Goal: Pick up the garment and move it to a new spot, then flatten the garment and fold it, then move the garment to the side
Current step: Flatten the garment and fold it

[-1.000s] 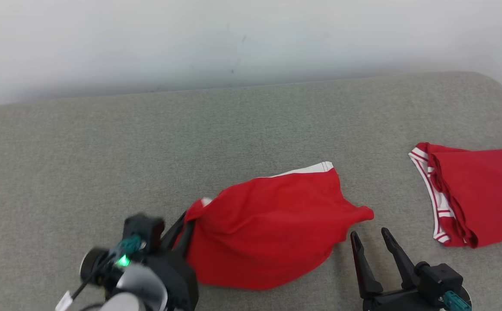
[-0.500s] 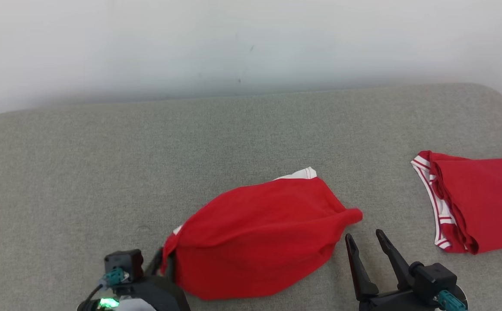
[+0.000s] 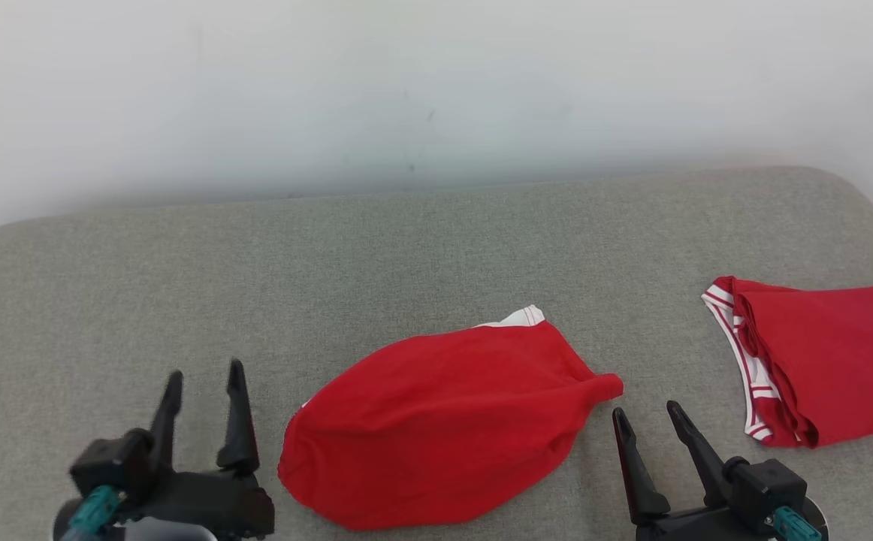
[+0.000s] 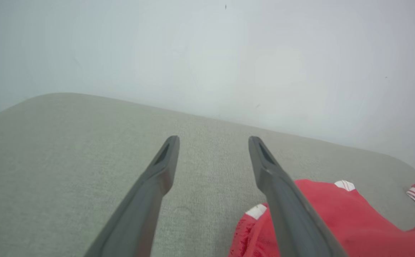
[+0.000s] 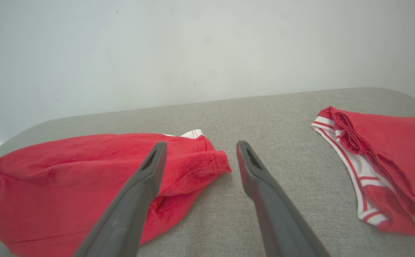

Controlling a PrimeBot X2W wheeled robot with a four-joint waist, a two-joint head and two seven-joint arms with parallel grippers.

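Though it lies between the two sets of jaws, the folded red garment (image 3: 444, 421) is held by neither. It rests as a rounded bundle on the grey upholstered surface (image 3: 256, 263), with a strip of white trim (image 3: 523, 315) showing at its far edge.

The left jaws stand wide apart and empty just beside the garment's left end, with bare grey fabric between them. In the left wrist view the garment (image 4: 336, 214) sits off to the right of the fingers (image 4: 157, 178), and one finger crosses in front of its edge.

The right jaws also stand wide apart and empty, just beside the garment's pointed right corner (image 3: 609, 385). In the right wrist view that corner (image 5: 218, 162) shows in the gap between the fingers (image 5: 146, 178), and the rest of the garment (image 5: 68, 185) spreads to the left.

Both arms are low on the near side of the garment, with their dark fingers reaching away toward the white wall (image 3: 436, 90) beyond it. The left fingers (image 3: 240, 421) are close to straight. The right fingers (image 3: 632, 466) lean toward the garment.

Well to the garment's right lies a second red garment (image 3: 827, 361) with a red-and-white striped band (image 3: 744, 361) facing the folded one.
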